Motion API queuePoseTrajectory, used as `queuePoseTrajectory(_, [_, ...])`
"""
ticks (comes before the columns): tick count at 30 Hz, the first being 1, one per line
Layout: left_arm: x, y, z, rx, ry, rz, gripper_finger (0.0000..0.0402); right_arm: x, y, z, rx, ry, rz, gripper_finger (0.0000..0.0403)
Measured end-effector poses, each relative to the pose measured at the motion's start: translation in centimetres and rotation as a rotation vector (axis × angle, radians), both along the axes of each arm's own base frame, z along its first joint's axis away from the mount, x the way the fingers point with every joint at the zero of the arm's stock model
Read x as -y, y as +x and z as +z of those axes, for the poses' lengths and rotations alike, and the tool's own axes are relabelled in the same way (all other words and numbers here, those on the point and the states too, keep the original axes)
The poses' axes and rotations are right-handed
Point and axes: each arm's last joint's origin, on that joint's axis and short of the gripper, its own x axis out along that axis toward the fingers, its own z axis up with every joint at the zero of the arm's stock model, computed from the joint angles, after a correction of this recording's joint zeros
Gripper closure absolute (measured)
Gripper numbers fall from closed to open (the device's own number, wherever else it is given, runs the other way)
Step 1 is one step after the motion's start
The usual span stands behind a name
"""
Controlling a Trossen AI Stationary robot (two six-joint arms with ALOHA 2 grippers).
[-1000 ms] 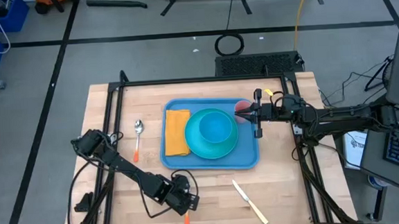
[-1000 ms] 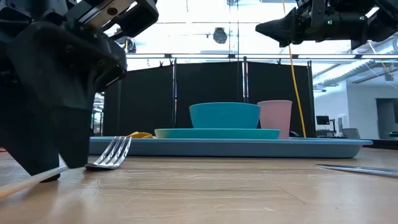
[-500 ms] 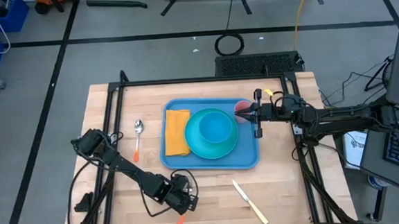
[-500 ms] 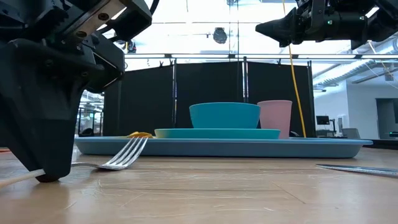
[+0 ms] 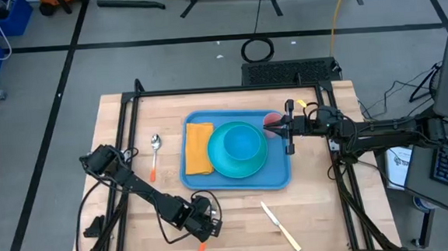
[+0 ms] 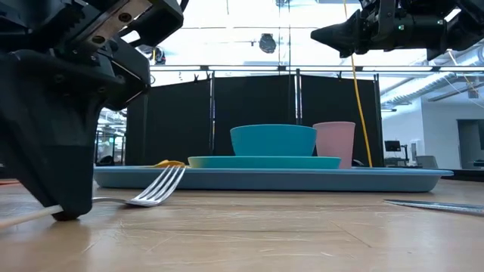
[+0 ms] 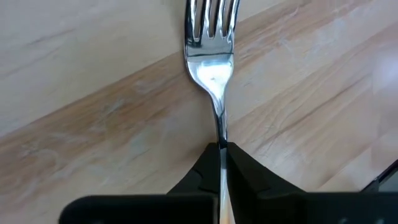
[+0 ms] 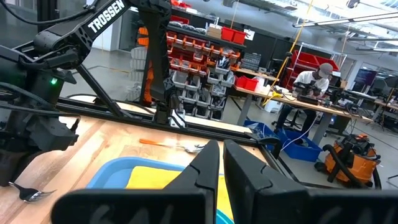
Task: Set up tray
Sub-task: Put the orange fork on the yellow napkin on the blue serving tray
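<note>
The light-blue tray [image 5: 278, 178] [image 6: 393, 178] lies mid-table, carrying a teal bowl [image 5: 241, 143] on a teal plate, a yellow napkin [image 5: 199, 148] and a pink cup [image 5: 272, 120] [image 6: 334, 143]. My left gripper [image 5: 204, 228] [image 6: 66, 212] [image 7: 222, 148] is near the table's near edge, shut on a metal fork [image 7: 211, 56] [image 6: 155, 189] with an orange handle [image 5: 202, 248]. My right gripper [image 5: 282, 127] [image 6: 324, 34] [image 8: 221, 155] hangs shut, high above the tray's right end by the cup. My left gripper pinches the fork's thin neck [image 7: 221, 134], just behind the head, between its two fingers. The fingers [image 6: 72, 204] come from above, pointing down, with the fork running out between them. The fork lies low on the table, its tines [image 6: 168, 177] curving up toward the tray.
A spoon [image 5: 154, 149] with an orange handle lies left of the tray. A knife [image 5: 281, 227] [image 6: 439, 205] lies near the table's near right side. Bare wood stretches between the tray and the near edge. People work at benches in the room beyond.
My left gripper has turned slightly over the table and closed, and the fork has swung with it: its orange handle end has shifted toward the table's left and its tines have swept toward the tray. The last half second shows almost no motion.
</note>
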Motion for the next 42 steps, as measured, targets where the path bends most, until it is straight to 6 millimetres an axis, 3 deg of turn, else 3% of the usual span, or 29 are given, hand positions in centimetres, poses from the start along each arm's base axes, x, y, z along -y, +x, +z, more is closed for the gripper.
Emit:
queuePoseTrajectory(16, [0.0, 0.1, 1.2, 0.090, 0.035, 0.003, 0.0401, 0.0, 0.0, -0.1, -0.005, 0.001, 0.000, 0.0390])
queuePoseTrajectory(25, [-0.7, -0.5, 3.2, 0.107, 0.074, 0.008, 0.0401, 0.1, 0.2, -0.3, -0.019, -0.001, -0.001, 0.0390])
queuePoseTrajectory(32, [-2.3, -2.0, 6.1, 0.102, 0.173, 0.035, 0.0401, 0.1, 0.4, -0.4, -0.017, -0.003, -0.001, 0.0390])
queuePoseTrajectory(42, [-6.9, -3.8, 9.9, 0.059, 0.359, 0.088, 0.0401, 0.1, 0.6, -0.5, -0.021, -0.002, -0.001, 0.0390])
